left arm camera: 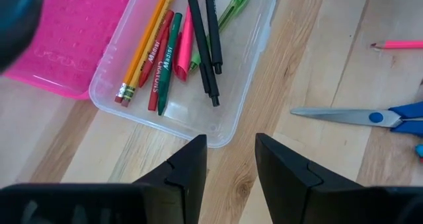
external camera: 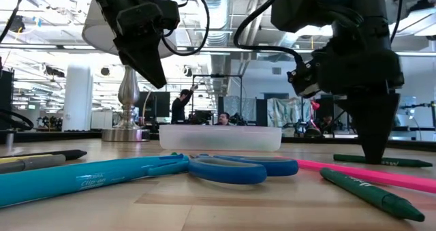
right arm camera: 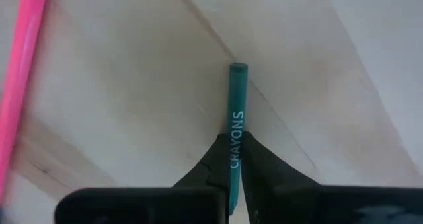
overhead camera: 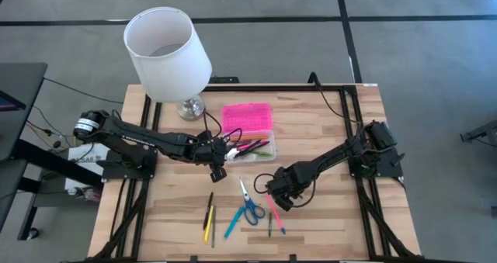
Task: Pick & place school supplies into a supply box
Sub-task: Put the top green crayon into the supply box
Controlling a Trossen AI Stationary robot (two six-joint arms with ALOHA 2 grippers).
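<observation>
Supply box (overhead camera: 256, 148) lies behind the loose supplies, its lid (overhead camera: 247, 117) just behind it and the lamp (overhead camera: 169, 57) farther back to the left. Left gripper (overhead camera: 218, 172) hangs just before the box's near-left corner. Scissors (overhead camera: 248, 205) lie between both grippers. Right gripper (overhead camera: 279, 200) is down on a crayon (right arm camera: 236, 135), a pencil (right arm camera: 23, 72) just beside it.

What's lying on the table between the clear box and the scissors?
Nothing; in the left wrist view, only bare wood shows between the clear box and the scissors. The pink pencil lies off to one side.
</observation>
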